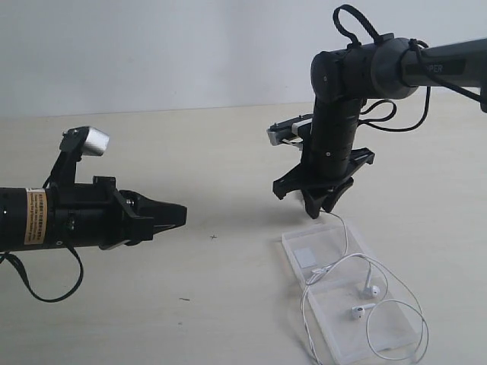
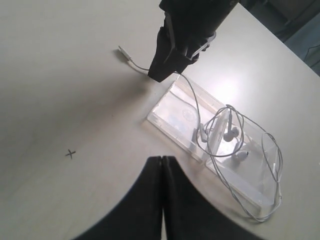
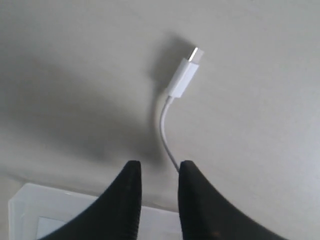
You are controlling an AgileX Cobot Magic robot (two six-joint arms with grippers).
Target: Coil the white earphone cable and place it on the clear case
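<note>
On the case [image 1: 323, 242], which lies opened flat on the surface [image 1: 228, 152], most of the cable [image 3: 163, 125] sits in loose, wide loops, some spilling past the rim; both earbuds [image 1: 373, 290] rest on the half away from the sticker [image 1: 306, 256]; the coil looks slack rather than tidy. Off the sticker end of the case a short tail of cable runs out onto the surface and ends in the plug [image 3: 186, 75]; its long axis points away from the case's short edge, roughly in line with the case's length.

The right hand [image 1: 319, 211] hangs over that edge, tips down, fingers parted by a narrow gap; in its wrist view the tail runs up to the inner side of one finger [image 3: 192, 200], and I cannot tell whether they touch; nothing is visibly pinched. The left hand [image 2: 162, 159] is well apart from the case, off one long side, fingers pressed together and empty.

By my reading the tail is what remains to be dealt with. The right hand is much the nearer; it would need to close across the tail, at right angles to its run, then carry the plug back over the case. The wire looks thin and springy, so it may slip or drag the loops off.
</note>
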